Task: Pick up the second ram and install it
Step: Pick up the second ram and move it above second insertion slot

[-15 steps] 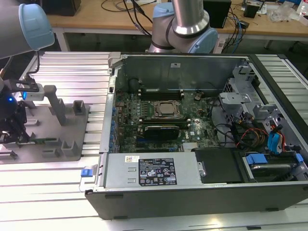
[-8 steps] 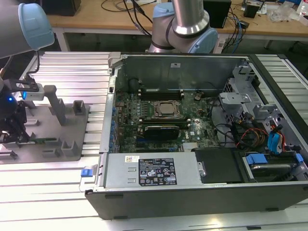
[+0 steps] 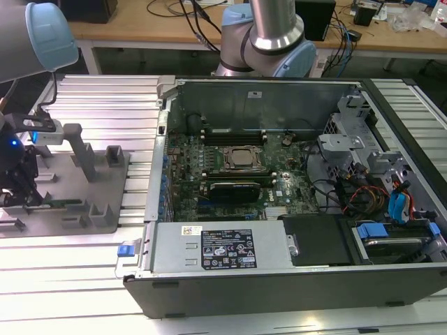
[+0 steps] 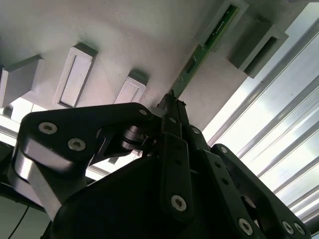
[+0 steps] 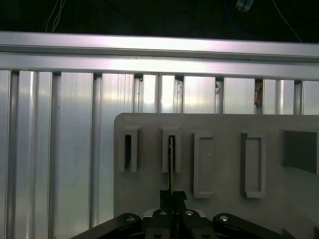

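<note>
The second ram (image 4: 204, 47) is a thin green stick standing on edge in a slot of the grey holder plate (image 4: 124, 35). In the first wrist view the second ram (image 5: 171, 159) shows edge-on, running from a slot toward the fingers. My gripper (image 4: 172, 107) is shut on the near end of the stick, with the black fingers pressed to both faces. In the exterior view the gripper (image 3: 24, 197) sits low over the holder (image 3: 84, 174) at that view's far left, beside the green stick (image 3: 61, 204).
An open computer case (image 3: 160, 230) lies at the exterior view's centre and right, with the silver processor (image 3: 241, 159), dark memory slots (image 3: 234, 136) and a black card (image 3: 237, 188) inside. Upright grey posts (image 3: 84, 150) stand on the holder. Ribbed aluminium table (image 5: 60, 149) surrounds it.
</note>
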